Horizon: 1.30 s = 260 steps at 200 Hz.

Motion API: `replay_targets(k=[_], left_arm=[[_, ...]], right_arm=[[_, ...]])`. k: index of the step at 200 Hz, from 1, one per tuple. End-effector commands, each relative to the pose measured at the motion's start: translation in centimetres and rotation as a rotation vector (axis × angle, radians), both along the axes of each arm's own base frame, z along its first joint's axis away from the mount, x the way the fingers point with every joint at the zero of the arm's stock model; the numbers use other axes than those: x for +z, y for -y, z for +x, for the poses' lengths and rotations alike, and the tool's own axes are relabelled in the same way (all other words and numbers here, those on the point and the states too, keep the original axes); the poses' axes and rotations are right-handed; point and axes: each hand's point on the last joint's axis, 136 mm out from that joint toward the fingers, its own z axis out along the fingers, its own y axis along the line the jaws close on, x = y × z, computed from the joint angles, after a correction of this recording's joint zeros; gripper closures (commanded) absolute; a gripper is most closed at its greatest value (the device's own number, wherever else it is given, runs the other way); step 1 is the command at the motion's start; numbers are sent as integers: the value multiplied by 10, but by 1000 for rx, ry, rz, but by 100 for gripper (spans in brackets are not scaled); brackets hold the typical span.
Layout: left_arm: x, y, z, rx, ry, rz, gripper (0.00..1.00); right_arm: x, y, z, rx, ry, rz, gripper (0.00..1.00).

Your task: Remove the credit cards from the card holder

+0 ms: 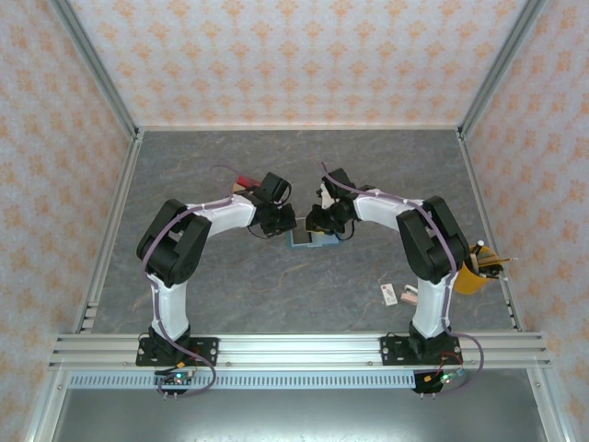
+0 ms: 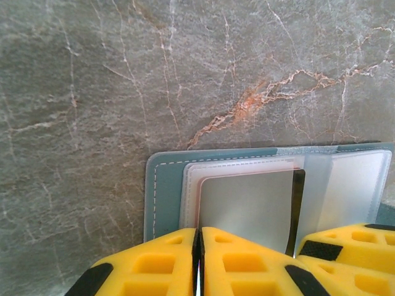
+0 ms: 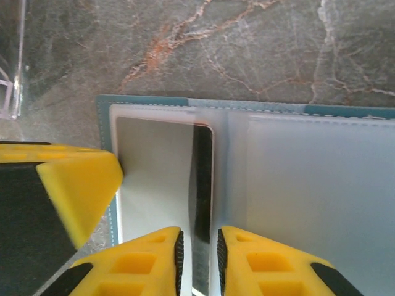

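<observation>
The teal card holder (image 1: 306, 239) lies open on the table between both arms, its clear sleeves facing up (image 2: 163, 185) (image 3: 308, 185). A pale credit card (image 2: 247, 209) with a black stripe along one side lies over the left sleeve, slightly bowed (image 3: 154, 172). My left gripper (image 2: 199, 231) (image 1: 283, 224) is shut at this card's outer edge, and a thin pale sliver shows between its pads. My right gripper (image 3: 197, 233) (image 1: 317, 224) stands over the fold with its jaws a narrow slit apart, the card's striped edge seen in the gap. No red card shows.
A clear tray (image 1: 241, 182) with red and tan contents sits just behind the left arm, its edge (image 3: 18, 61) close to the holder. An orange bin (image 1: 477, 269) with pens stands at the right edge. A small white tag (image 1: 388, 293) and a pinkish lump (image 1: 406, 296) lie near the right base.
</observation>
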Motion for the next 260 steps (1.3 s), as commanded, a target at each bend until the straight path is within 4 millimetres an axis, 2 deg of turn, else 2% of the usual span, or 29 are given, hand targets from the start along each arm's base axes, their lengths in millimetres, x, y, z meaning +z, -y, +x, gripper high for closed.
replay_targets(k=[1, 112, 144, 162, 188, 231, 260], left_arm=[[-21, -11, -12, -5, -66, 85, 88], [-34, -13, -21, 12, -96, 71, 89], [-35, -13, -22, 12, -98, 68, 89], [-29, -11, -20, 5, -92, 61, 88], [-9, -9, -11, -23, -56, 56, 83], [31, 1, 5, -64, 32, 9, 75], [27, 2, 3, -61, 24, -1, 76]], right_arm=[[-5, 6, 7, -14, 3, -49, 76], [-9, -10, 5, 20, -17, 47, 82], [-4, -12, 5, 23, -3, 65, 88], [2, -10, 5, 20, 17, 64, 93], [12, -3, 6, 6, 57, 42, 100], [14, 8, 4, -14, 74, 1, 100], [11, 10, 3, -21, 66, -12, 100]])
